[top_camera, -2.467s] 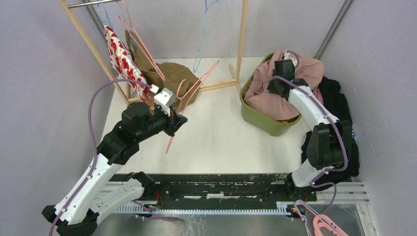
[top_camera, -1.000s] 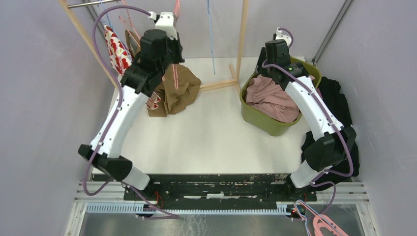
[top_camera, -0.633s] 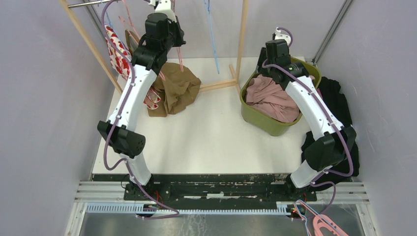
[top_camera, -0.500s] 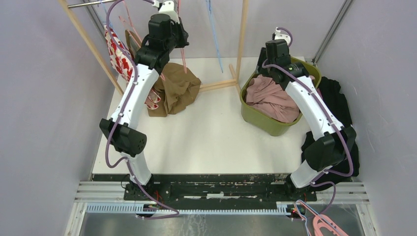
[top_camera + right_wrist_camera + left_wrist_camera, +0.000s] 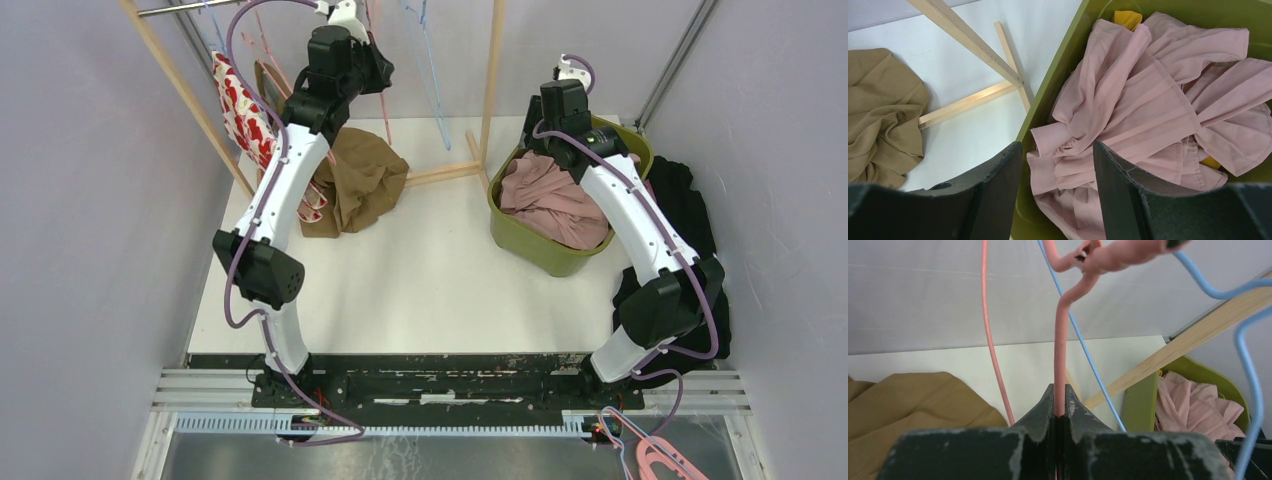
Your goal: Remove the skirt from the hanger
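- Top external view: white tabletop (image 5: pixel 430 270), boxed in by pale grey walls (image 5: pixel 90 250); wooden rack (image 5: pixel 492 90) stands at the far side.
- Left gripper (image 5: pixel 1059 396) is clenched on the wire of a pink hanger (image 5: pixel 1060 340), high up by the rack's top.
- Pink skirt (image 5: pixel 1148 100) lies crumpled in the green bin (image 5: pixel 1075 50), off the hanger.
- Right gripper (image 5: pixel 1057 155) hangs over the bin's rim, jaws apart, holding nothing.
- Brown garment (image 5: pixel 365 180) is heaped on the tabletop at the rack's foot.
- Red-patterned garment (image 5: pixel 240 110) hangs on the rack.
- Black cloth (image 5: pixel 690 210) lies beside the bin at the right wall.
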